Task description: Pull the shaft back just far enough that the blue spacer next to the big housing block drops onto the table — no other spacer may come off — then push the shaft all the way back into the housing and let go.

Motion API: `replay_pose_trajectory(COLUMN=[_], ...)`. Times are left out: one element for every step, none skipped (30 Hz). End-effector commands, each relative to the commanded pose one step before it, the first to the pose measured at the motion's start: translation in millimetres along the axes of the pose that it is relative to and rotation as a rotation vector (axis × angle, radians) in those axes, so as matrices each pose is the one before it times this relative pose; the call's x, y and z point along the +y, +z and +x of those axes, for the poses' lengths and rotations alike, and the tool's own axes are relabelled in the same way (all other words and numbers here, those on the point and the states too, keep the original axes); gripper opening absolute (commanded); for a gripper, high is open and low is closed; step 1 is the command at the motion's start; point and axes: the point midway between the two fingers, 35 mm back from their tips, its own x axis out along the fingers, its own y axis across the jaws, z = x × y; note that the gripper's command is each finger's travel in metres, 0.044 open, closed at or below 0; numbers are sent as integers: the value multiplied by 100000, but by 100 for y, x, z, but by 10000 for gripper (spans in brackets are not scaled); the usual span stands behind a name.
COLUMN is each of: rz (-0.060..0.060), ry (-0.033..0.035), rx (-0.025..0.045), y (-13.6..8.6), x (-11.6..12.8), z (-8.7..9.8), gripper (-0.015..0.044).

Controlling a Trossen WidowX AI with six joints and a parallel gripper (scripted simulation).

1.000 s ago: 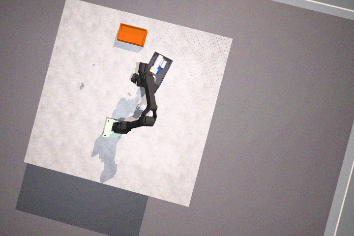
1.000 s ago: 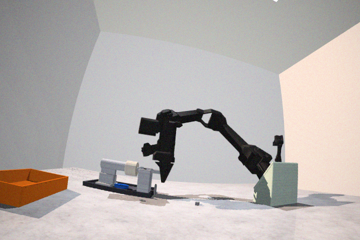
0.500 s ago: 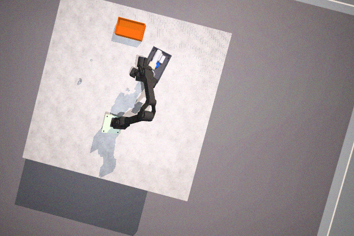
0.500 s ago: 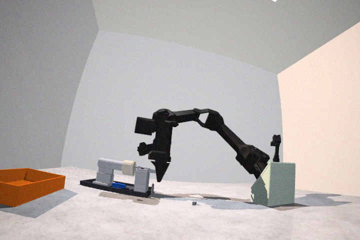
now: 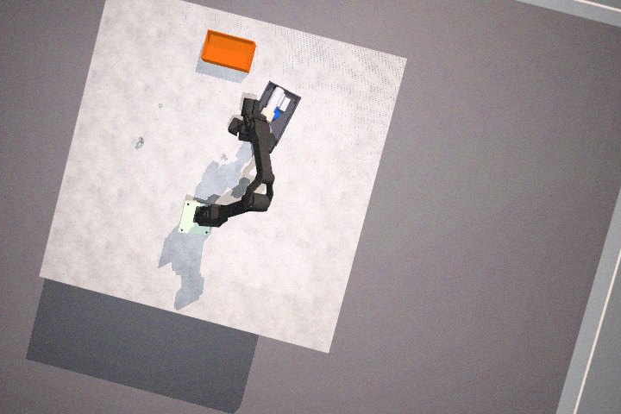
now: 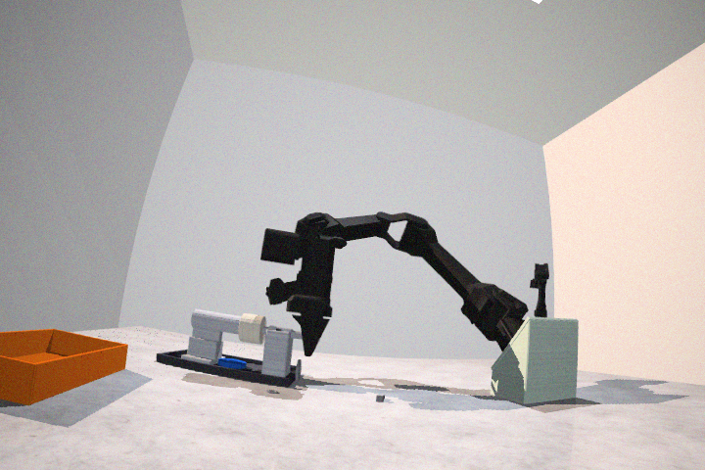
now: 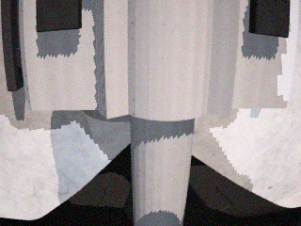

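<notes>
My gripper (image 6: pixel 308 351) (image 7: pixel 150 153) is shut on the narrow grey shaft (image 7: pixel 162 162) (image 6: pixel 296 334), just outside the near support block (image 6: pixel 277 352). The blue spacer (image 5: pixel 275 115) (image 6: pixel 232 363) lies low on the dark base tray (image 6: pixel 170 359), off the shaft and between the supports. A cream ring (image 5: pixel 267 115) (image 6: pixel 252 328) is up on the shaft line, against the end of a thick pale grey cylinder (image 5: pixel 274 98) (image 6: pixel 214 319) at the far housing block (image 6: pixel 205 349). The arm hides the near support and the fingertips in the top view.
An orange open box (image 5: pixel 228 51) (image 6: pixel 9 382) stands beyond the base. A small grey bit (image 6: pixel 380 398) lies on the table, and a small object (image 5: pixel 139 142) lies farther left in the top view. The pale green arm mount (image 5: pixel 187 216) (image 6: pixel 553 359) is at the arm's base.
</notes>
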Motion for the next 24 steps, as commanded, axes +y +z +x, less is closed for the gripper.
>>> replay_pose_trajectory(rz=[-145,2,2,2,2,2,2,2,2,2,2,2,2,2,2,2,2,2,2,2,2,2,2,2], ry=[301,0,0,0,0,0,0,0,0,0,0,0,0,0,0,0,0,0,0,0,0,0,0,0], rx=[-599,-2,-2,-2,-2,-2,-2,-2,-2,-2,-2,-2,-2,-2,-2,-2,-2,-2,-2,-2,-2,-2,-2,-2], y=[365,32,32,32,32,32,32,32,32,32,32,32,32,32,32,32,32,32,32,32,32,32,32,32], x=[-30,0,0,0,-1,-1,0,-1,-1,-1,0,0,0,0,-1,0,-1,-1,0,0,0,0,0,0], z=[-173,-1,-1,-1,0,-1,-1,-1,0,0,-1,0,0,0,0,-1,0,0,0,-1,-1,-1,-1,-1], gripper=[0,0,0,0,0,0,0,0,0,0,0,0,0,0,0,0,0,0,0,0,0,0,0,0])
